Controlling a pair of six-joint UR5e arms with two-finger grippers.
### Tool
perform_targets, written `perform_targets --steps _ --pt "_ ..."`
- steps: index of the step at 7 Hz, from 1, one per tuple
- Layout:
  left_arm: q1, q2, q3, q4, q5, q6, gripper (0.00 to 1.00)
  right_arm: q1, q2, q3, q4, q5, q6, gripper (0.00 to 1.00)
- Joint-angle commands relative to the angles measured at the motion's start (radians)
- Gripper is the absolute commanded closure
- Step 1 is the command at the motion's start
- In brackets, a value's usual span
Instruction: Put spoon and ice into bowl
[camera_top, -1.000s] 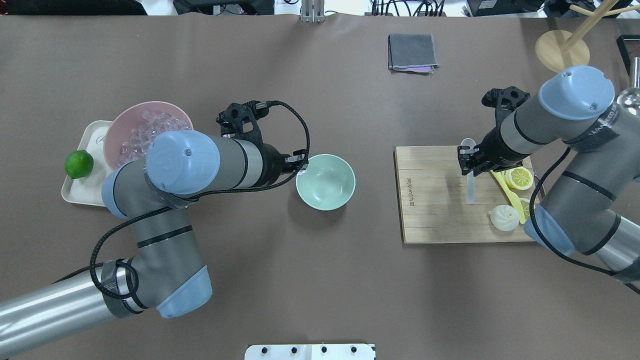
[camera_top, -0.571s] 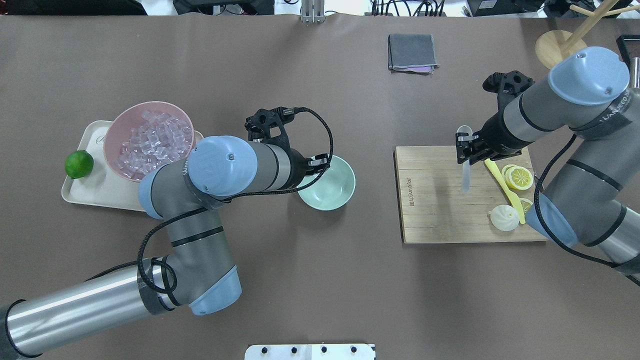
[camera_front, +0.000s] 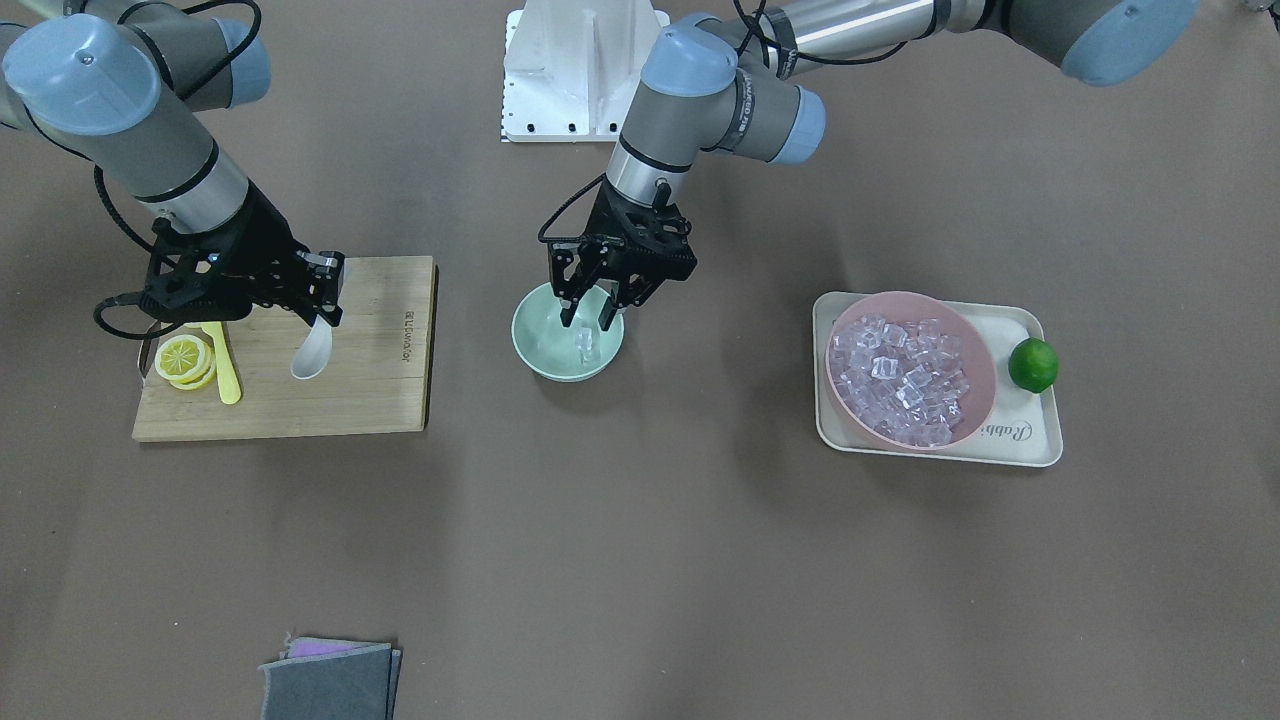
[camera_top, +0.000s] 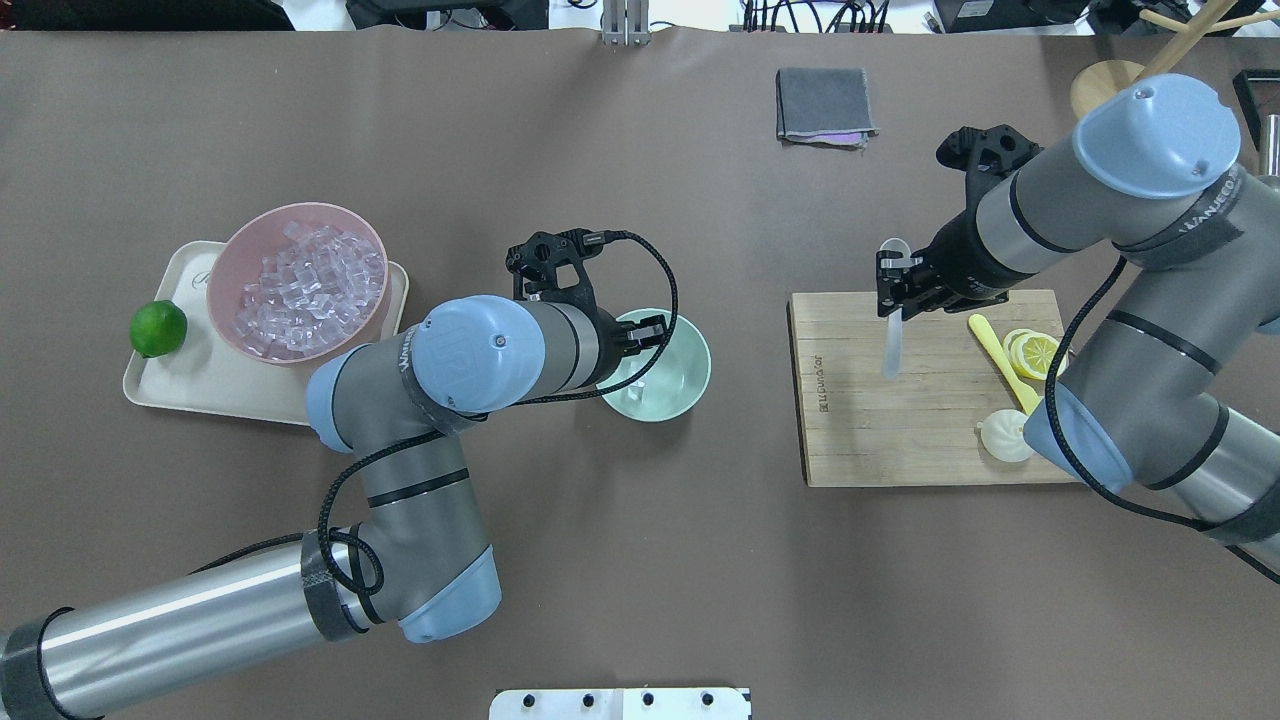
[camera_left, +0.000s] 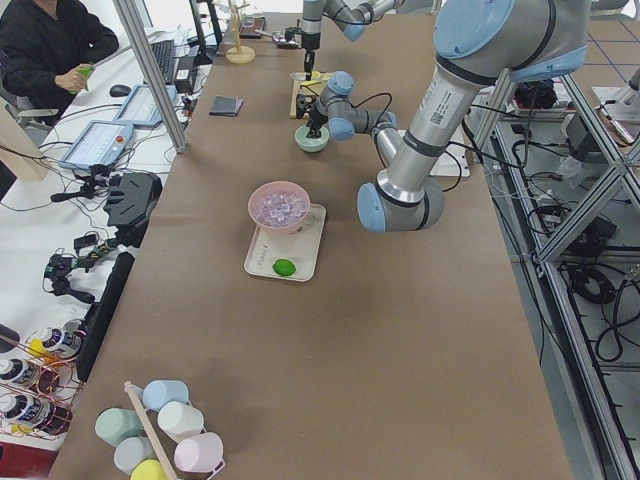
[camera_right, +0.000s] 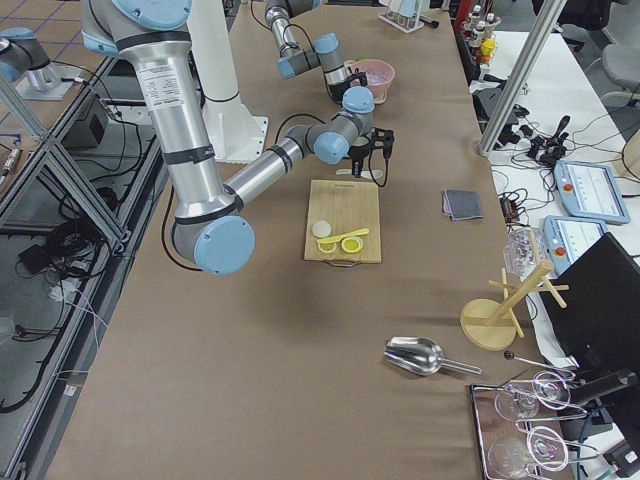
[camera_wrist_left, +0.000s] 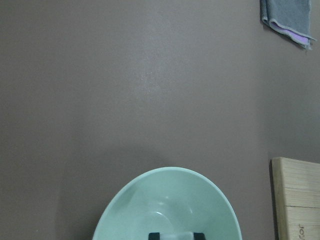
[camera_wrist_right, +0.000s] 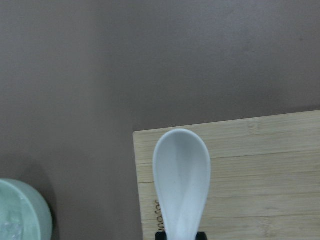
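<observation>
Where the left arm reaches in over the middle of the table, the left gripper (camera_front: 587, 318) hangs just above the bowl (camera_front: 540, 352). Its fingers are spread and clasp nothing. One cube of ice (camera_front: 587, 345) lies inside this mint bowl, on its floor. It sits below the fingertips and apart from them. The left wrist view shows the cube in the gap between the two black tips.

Right gripper (camera_front: 330, 305): clamped on the handle of the spoon (camera_front: 310, 355). The scoop slopes down and away from the robot, hollow side toward the wrist camera. It hangs over the wooden cutting board (camera_front: 375, 385), on the side of the board nearer the bowl. Whether the scoop touches the wood, I cannot tell. Spoon and mint bowl are well apart.

On the board, under the right arm: lemon slices (camera_front: 183, 360), with a yellow knife (camera_front: 227, 375) just beside them.

At the robot's left end: a pink bowl (camera_front: 968, 328) heaped with clear ice cubes (camera_front: 900, 375), standing on a cream tray (camera_front: 1035, 428). A lime (camera_front: 1033, 365) sits on the tray just beside the pink bowl, on the side away from the mint bowl.

A folded grey cloth (camera_front: 330, 680) lies at the operators' edge of the table.
</observation>
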Motion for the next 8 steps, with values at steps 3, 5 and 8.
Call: perform_targets --steps 3,5,8 --pt "-0.086 0.045 -0.261 0.281 -0.029 0.168 0.02 -0.108 0.145 0.004 -0.115 -0.06 0.057 1.0" --pt "-0.28 0.102 -0.292 0.313 -0.234 0.351 0.02 -0.209 0.211 -0.016 -0.166 -0.16 0.059 1.0" --pt "-0.35 0.154 -0.314 0.307 -0.278 0.434 0.02 -0.297 0.326 -0.139 -0.155 -0.238 0.099 1.0"
